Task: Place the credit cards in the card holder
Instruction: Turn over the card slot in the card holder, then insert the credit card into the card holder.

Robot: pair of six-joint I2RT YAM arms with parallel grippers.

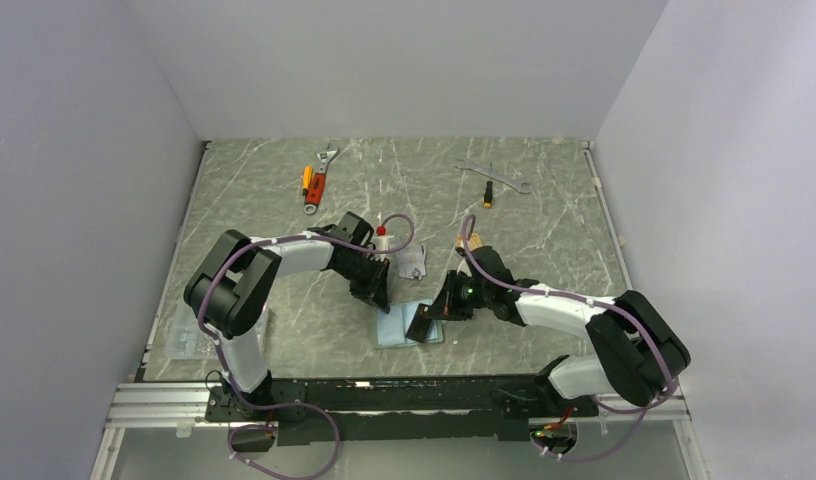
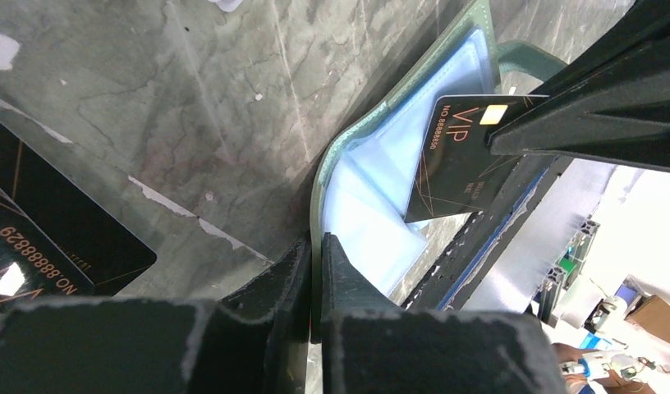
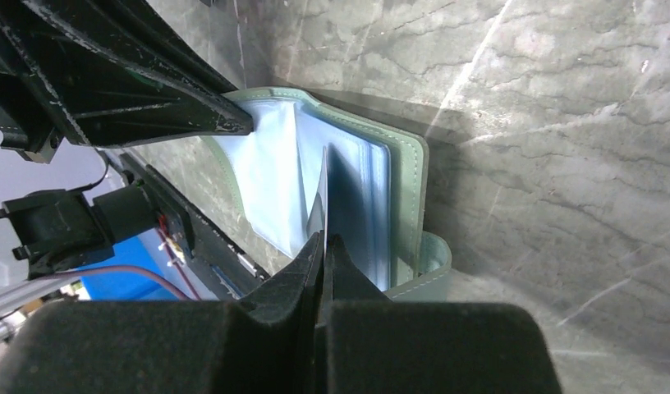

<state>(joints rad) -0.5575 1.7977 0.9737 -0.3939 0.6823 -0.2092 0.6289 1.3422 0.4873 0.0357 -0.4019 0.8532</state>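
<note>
The sage-green card holder [image 1: 397, 333] lies open on the table, its pale blue sleeves [image 3: 356, 185] showing. My left gripper [image 1: 381, 294] is shut on the edge of its green cover [image 2: 318, 193] and holds that flap raised. My right gripper [image 1: 442, 303] is shut on a black VIP card [image 2: 456, 160] and holds it on edge, its lower corner at the sleeves; the right wrist view shows this card [image 3: 323, 193] edge-on. Two more black cards lie flat on the table beside my left gripper. A silver-grey card [image 1: 412, 263] lies just behind the holder.
An orange-handled wrench [image 1: 319, 183] and a small screwdriver [image 1: 306, 180] lie at the back left. A silver wrench [image 1: 494, 175] and a second screwdriver [image 1: 488, 194] lie at the back right. A clear plastic piece [image 1: 189, 342] sits at the left table edge.
</note>
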